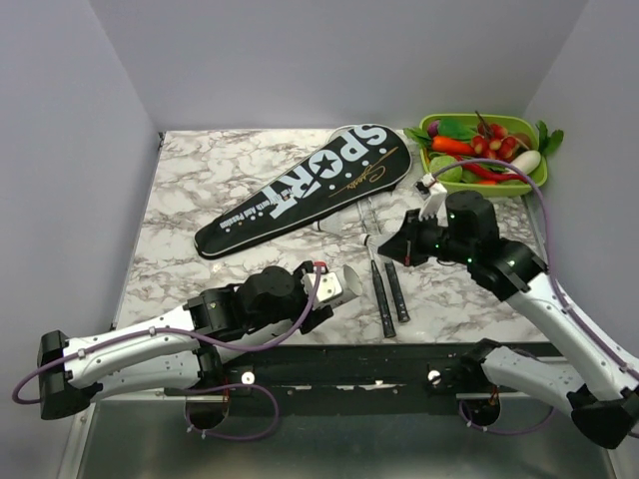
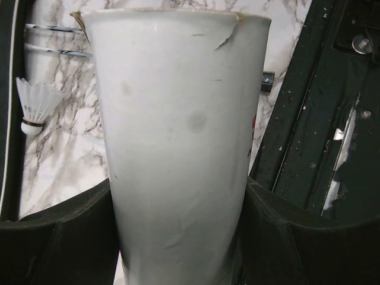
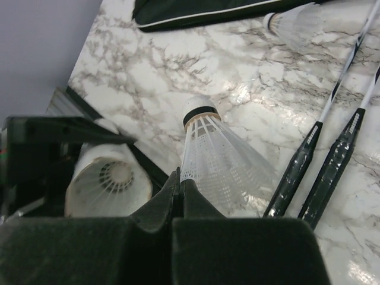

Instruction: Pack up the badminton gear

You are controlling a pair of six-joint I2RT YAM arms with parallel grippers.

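Right pincer (image 3: 178, 181) is pressed together on the skirt of one shuttlecock (image 3: 208, 148), which it holds above the desk (image 3: 196, 65) with the cork end pointing away. Left pincer (image 1: 319, 289) stands wide, clamped round one white tube (image 2: 178, 136). The tube's open mouth is turned toward the right pincer, and what looks like a second shuttlecock (image 3: 113, 175) sits inside it. A third shuttlecock (image 2: 32, 104) lies on the marble just beside the cover's edge.

Two rackets (image 1: 384, 294) lie side by side between the arms. Their black handles reach toward the desk's near edge, their thin shafts run up to the cover (image 1: 300, 190), and their heads are hidden. The one black cover, lettered SPORT, lies diagonally across the middle, wide end toward the back right. One green tray (image 1: 521, 124) of toy vegetables sits in the back right corner, near the right arm. Bare marble shows left of the cover and between tube and handles.
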